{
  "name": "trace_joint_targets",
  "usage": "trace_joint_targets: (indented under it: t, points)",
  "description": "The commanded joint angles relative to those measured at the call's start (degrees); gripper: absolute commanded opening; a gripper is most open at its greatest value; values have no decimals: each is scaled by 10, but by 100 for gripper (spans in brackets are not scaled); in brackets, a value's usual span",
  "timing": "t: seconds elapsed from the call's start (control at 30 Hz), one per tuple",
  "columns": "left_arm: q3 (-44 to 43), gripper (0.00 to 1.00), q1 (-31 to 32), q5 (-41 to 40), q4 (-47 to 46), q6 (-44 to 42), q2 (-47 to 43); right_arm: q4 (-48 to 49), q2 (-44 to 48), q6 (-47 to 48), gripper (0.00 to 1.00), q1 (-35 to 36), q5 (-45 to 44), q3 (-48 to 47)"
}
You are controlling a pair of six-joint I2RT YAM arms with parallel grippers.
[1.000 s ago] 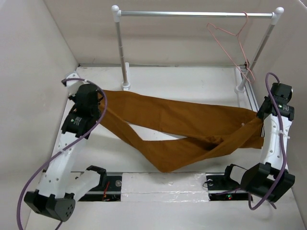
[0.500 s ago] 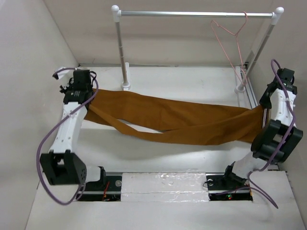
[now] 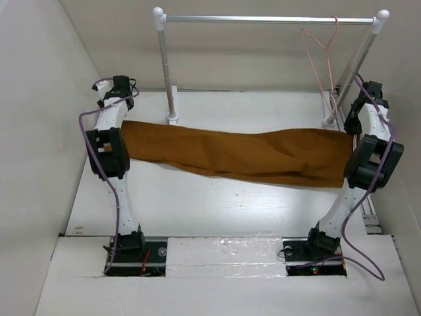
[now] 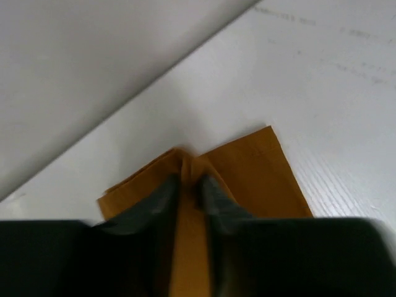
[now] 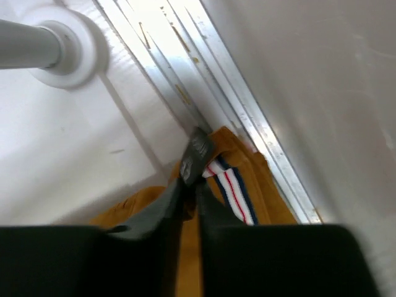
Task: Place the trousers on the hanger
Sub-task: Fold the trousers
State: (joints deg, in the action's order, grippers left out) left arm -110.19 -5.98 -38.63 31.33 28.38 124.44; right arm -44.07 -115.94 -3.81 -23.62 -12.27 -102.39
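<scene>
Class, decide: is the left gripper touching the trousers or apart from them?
Touching. The left wrist view shows the left gripper pinching a raised fold of the trousers, with its jaws starting to open on the cloth.

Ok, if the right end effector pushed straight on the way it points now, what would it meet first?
Likely the metal track just beyond the right end effector, then the side wall behind it; depth is unclear.

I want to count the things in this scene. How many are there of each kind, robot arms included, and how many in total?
trousers: 1
hanger: 1
clothes rail: 1
robot arms: 2
Total: 5
</scene>
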Motion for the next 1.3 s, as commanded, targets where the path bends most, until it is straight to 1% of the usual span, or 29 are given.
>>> trace_joint_targets:
  t: [0.0, 0.03, 0.07, 0.1, 0.13, 0.17, 0.2, 0.23, 0.3, 0.37, 0.43, 0.47, 0.5, 0.53, 0.57, 0.6, 0.63, 0.67, 0.7, 0.77, 0.83, 0.9, 0.93, 1.0, 1.03, 1.1, 1.2, 1.23, 1.27]
  points:
    - [-44, 24, -9, -1, 37, -20, 17, 33, 6, 14, 25, 23, -30, -37]
    - [-44, 36, -19, 32, 29, -32, 18, 37, 6, 14, 36, 31, -31, -37]
    - [-49, 39, -25, 40, 34, -22, 18, 35, 4, 21, 48, 37, -32, -40]
    - [-60, 58, -25, 43, 38, -18, 13, 32, 3, 21, 52, 38, -32, -43]
    - [-63, 69, -25, 37, 38, -18, 7, 32, 6, 24, 56, 44, -29, -42]
    - [-67, 76, -25, 37, 41, -13, 1, 31, 11, 28, 62, 45, -30, -37]
    - [-63, 90, -25, 37, 47, -9, -24, 33, 18, 31, 63, 52, -31, -31]
    - [-52, 96, -25, 36, 44, -3, -38, 36, 40, 31, 65, 59, -30, -19]
    - [1, 99, -25, 39, 27, 7, -106, 62, 73, 50, 66, 64, -25, 31]
    - [60, 99, -31, 51, 6, 15, -157, 79, 126, 49, 66, 64, -8, 63]
    - [175, 96, -31, 72, -32, 36, -241, 97, 170, 46, 66, 64, 0, 122]
    - [292, 87, -39, 110, -83, 50, -323, 125, 232, 42, 64, 69, 10, 182]
    - [293, 87, -39, 110, -84, 50, -324, 125, 232, 42, 64, 69, 16, 183]
    - [328, 84, -45, 138, -99, 54, -342, 141, 252, 39, 56, 69, 27, 203]
    - [382, 66, -71, 166, -122, 67, -371, 153, 294, 39, 47, 76, 39, 226]
    - [401, 57, -86, 232, -127, 79, -378, 162, 313, 40, 34, 93, 47, 268]
    - [425, 53, -99, 270, -138, 85, -382, 180, 330, 22, 0, 103, 50, 290]
    - [459, 54, -115, 321, -175, 91, -387, 200, 365, 20, 0, 122, 78, 331]
    - [466, 54, -120, 331, -182, 94, -383, 200, 382, 20, 0, 122, 92, 331]
    - [455, 61, -120, 348, -177, 98, -351, 227, 420, 13, 0, 159, 117, 383]
    - [440, 64, -126, 364, -168, 94, -324, 225, 440, 20, 0, 186, 137, 410]
    - [424, 64, -126, 382, -175, 87, -295, 232, 461, 31, 8, 218, 161, 424]
    - [418, 64, -126, 384, -181, 81, -287, 216, 463, 64, 17, 224, 171, 428]
    - [387, 62, -126, 381, -165, 83, -250, 186, 465, 73, 23, 241, 173, 427]
    - [375, 60, -126, 375, -153, 85, -237, 178, 471, 78, 27, 247, 175, 432]
    - [360, 57, -126, 364, -142, 97, -209, 176, 481, 77, 29, 262, 182, 452]
    - [351, 41, -126, 348, -149, 107, -191, 179, 499, 77, 30, 276, 183, 472]
    - [348, 29, -126, 344, -147, 107, -185, 175, 504, 76, 30, 284, 182, 475]
    - [341, 24, -126, 343, -143, 106, -176, 174, 505, 78, 30, 284, 182, 480]
